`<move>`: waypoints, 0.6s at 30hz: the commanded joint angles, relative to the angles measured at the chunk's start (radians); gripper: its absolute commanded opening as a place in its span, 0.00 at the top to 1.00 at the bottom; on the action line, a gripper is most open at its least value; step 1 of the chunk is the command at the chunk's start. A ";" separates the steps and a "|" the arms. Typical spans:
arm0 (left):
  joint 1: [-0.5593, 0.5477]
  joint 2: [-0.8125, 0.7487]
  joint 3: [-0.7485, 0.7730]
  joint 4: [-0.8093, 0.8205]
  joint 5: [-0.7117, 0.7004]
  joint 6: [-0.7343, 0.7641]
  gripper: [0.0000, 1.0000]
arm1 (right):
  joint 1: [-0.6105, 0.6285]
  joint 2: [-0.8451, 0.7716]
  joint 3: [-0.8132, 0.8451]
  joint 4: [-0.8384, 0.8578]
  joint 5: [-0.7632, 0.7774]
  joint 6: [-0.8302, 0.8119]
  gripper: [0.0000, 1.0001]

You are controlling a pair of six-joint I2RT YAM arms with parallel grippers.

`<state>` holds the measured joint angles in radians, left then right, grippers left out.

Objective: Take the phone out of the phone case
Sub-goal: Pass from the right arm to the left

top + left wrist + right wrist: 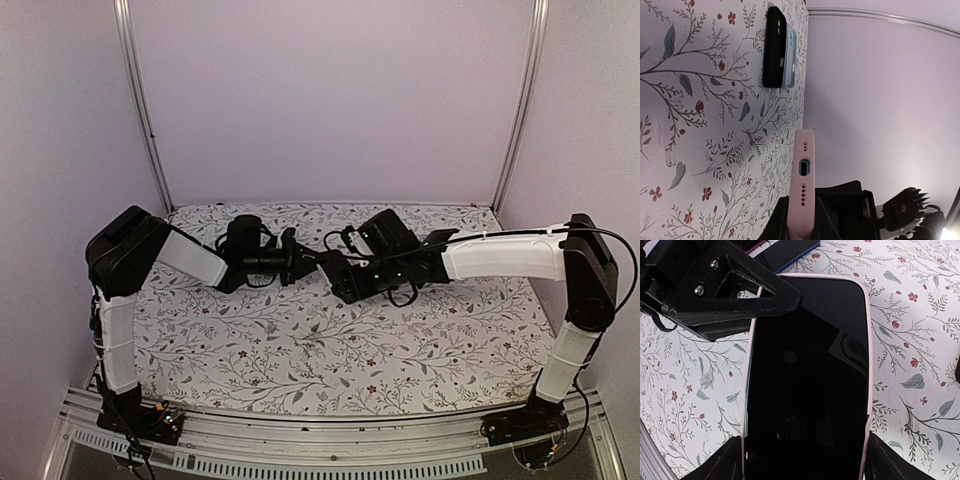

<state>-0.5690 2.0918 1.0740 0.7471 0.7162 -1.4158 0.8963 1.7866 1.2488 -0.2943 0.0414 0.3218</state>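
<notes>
L end effector (800, 215) is pressed together on the phone case (804, 175), pinching thru its thickness. In the R wrist view one of its fingers (740, 285) lies over a top corner of the screen. R end effector (805, 460) is spread wide but not free: its fingers sit against both long edges of the case, so it seems to clamp across the width. The phone (807, 380) is fully seated in the pink case, screen dark, rim visible all round. Both are held between the two arms over mid desk (300, 350), apparently off the surface. A black case (774, 47) and a blue item (790, 57) lie near the desk's far edge, close together.

Risks from here, as I judge them:
- L pinch squeezes glass and back together, so the phone can't pop out at that corner while it's held. Pulling harder would just bend the case or twist the phone.
- R grip presses the rim inward onto the phone, which also locks it in.
- The finger on smooth glass may slip when pulled, esp. w/ soft case flexing.
- If one side lets go to regrip and the other is marginal, phone + case drop to the desk.
- Arms sit v. close, so a collision is possible during any peel.
</notes>
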 commanded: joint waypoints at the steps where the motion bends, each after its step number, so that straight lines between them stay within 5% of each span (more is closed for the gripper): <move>1: 0.003 -0.030 0.029 0.040 0.053 0.039 1.00 | 0.001 -0.073 0.046 0.077 -0.063 -0.012 0.33; 8: 0.046 -0.111 0.026 0.054 0.088 0.125 1.00 | -0.058 -0.121 0.005 0.159 -0.233 0.026 0.05; 18: 0.090 -0.200 -0.005 0.158 0.115 0.145 1.00 | -0.171 -0.207 -0.139 0.379 -0.542 0.131 0.01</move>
<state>-0.4988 1.9572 1.0798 0.7708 0.7963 -1.2827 0.7715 1.6211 1.1805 -0.0528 -0.3351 0.3859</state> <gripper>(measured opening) 0.109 0.989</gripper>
